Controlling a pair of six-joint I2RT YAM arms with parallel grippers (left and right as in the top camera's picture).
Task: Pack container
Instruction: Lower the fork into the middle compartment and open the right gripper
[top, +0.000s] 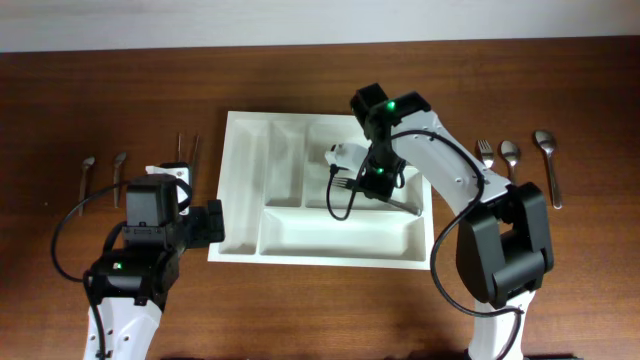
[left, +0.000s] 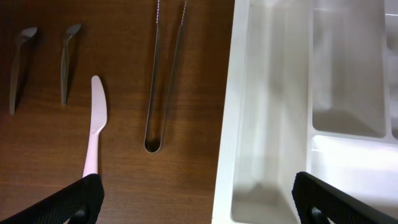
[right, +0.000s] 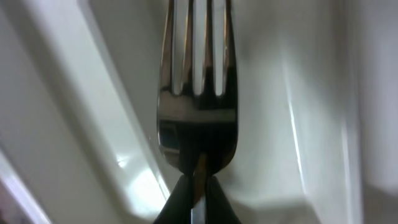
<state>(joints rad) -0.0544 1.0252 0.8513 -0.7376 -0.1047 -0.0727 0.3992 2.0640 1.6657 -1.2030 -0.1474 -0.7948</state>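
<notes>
Right tool (right: 198, 191) pinching fork (right: 198, 118), seemingly over container (top: 246, 170)

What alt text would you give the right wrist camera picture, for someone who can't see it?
A metal fork fills the frame, tines toward the top, pinched at its neck by the dark fingertips of the right gripper at the bottom edge. Behind it, out of focus, lie the white walls and floor of the container.
</notes>
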